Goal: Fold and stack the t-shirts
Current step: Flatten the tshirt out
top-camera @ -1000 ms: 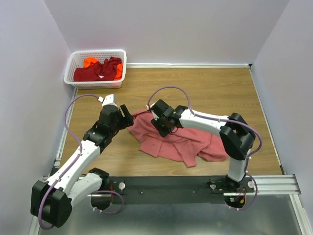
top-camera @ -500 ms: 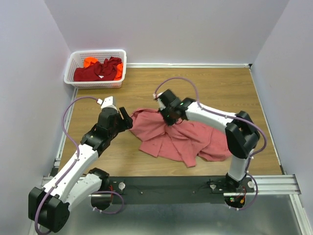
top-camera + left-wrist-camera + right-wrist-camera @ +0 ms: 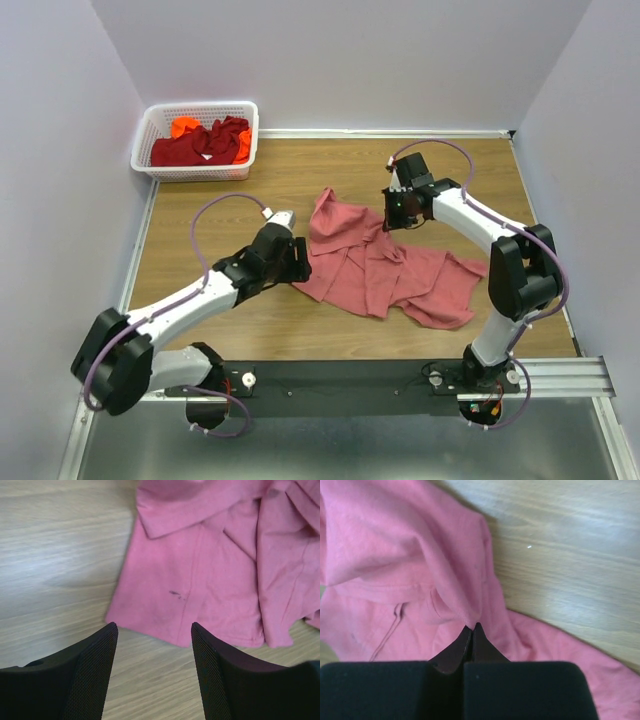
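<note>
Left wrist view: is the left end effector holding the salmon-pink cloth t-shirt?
No, the left end effector is open, the salmon-pink cloth t-shirt lying beyond it.

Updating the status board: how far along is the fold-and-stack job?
Done: nothing folded or stacked. In hand: right tool shut on a fold of the salmon-pink shirt, which lies rumpled on the table; left tool open over its left edge. Left: fold it, then the dark red shirt and orange shirt in the basket.

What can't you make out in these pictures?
Top view: how many shirts fill the basket; the dark red heap and orange cloth overlap.
Top view: where the right tool meets the salmon-pink shirt, hidden under its wrist.
Left wrist view: that shirt's rest, cut off by the edges.
</note>
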